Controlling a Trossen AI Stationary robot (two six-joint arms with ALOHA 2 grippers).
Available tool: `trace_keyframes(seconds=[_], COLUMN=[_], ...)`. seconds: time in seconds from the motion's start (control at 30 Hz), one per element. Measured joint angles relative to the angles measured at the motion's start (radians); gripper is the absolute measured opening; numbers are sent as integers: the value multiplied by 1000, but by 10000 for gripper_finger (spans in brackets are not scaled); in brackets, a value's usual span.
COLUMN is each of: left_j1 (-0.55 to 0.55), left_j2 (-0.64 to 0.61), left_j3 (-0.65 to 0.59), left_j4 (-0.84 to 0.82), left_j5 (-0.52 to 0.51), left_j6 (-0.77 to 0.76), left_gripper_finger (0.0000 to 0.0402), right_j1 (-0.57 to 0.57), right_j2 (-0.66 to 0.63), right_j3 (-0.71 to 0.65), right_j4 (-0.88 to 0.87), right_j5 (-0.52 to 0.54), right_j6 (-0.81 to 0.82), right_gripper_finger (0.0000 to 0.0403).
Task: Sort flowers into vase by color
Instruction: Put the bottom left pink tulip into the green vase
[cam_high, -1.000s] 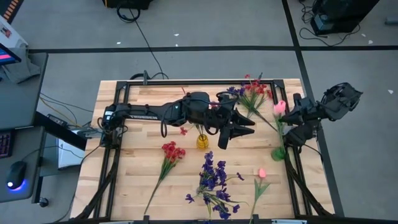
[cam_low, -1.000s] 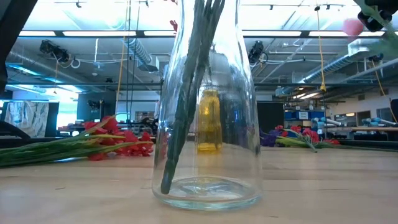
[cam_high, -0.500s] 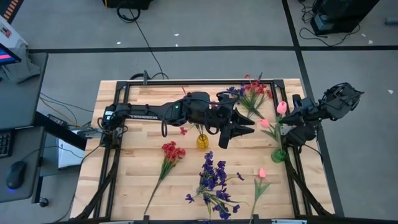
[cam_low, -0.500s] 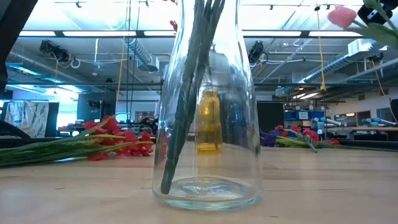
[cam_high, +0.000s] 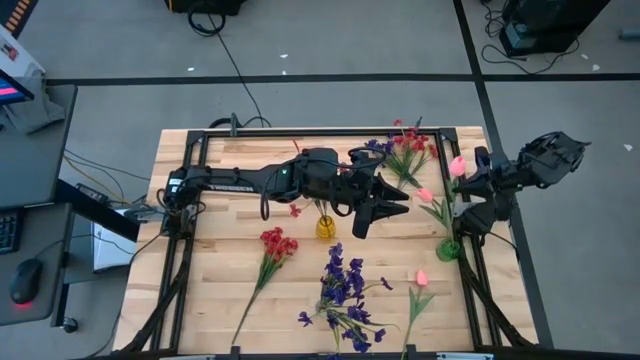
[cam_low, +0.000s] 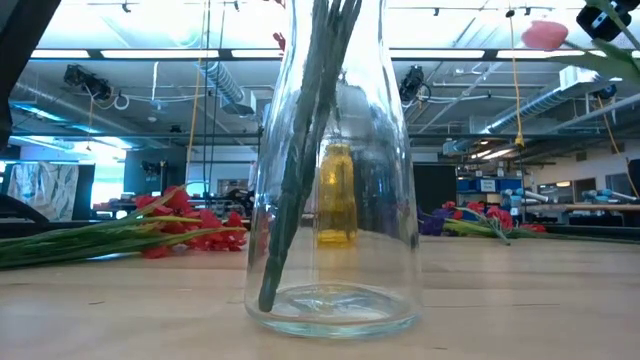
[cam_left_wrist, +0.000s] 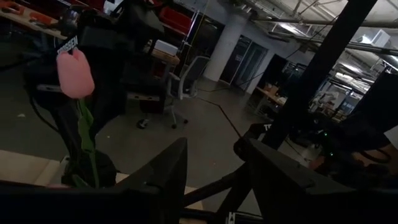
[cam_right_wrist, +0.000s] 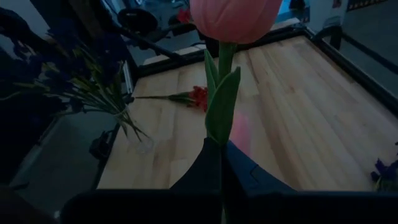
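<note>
My right gripper (cam_high: 470, 181) hangs over the table's right edge, shut on a pink tulip (cam_right_wrist: 235, 15) whose bud (cam_high: 458, 165) stands up above the fingers. A second pink bud (cam_high: 425, 195) rises on its stem from a green vase (cam_high: 448, 247) just below. Purple flowers (cam_high: 345, 290) stand in the clear glass vase (cam_low: 335, 200) by the near edge. A red flower (cam_high: 275, 245) and another pink tulip (cam_high: 420, 280) lie flat on the wood. My left gripper (cam_high: 385, 205) hovers open beyond the yellow vase (cam_high: 326, 227), with nothing between its fingers (cam_left_wrist: 177, 168). My right gripper pinches the tulip's green stem (cam_right_wrist: 221, 144) between its two fingers, just below the leaf. The stem stands upright, across the fingers. The tulip is lifted clear of the table, bud uppermost and nearly upright.
A loose bunch of red and purple flowers (cam_high: 405, 150) lies at the far right of the table. A black metal frame (cam_high: 300, 131) runs around the tabletop. Bare wood shows at the near left (cam_high: 200, 290).
My right gripper has tipped up a little with the pink tulip; its bud has risen and shifted slightly toward the far right. The second pink bud over the green vase, hidden before, now shows beside it.
</note>
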Motion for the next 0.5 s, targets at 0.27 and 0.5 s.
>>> trace_keyframes(seconds=[0.27, 0.5], left_j1=[0, 0], left_j2=[0, 0], left_j3=[0, 0], left_j4=[0, -1], left_j5=[1, 1], left_j6=[0, 0], left_gripper_finger=[168, 168], right_j1=[0, 0], right_j2=[0, 0], right_j3=[1, 2], right_j4=[-69, -68], right_j5=[-2, -38], right_j6=[46, 108], right_gripper_finger=[0, 0])
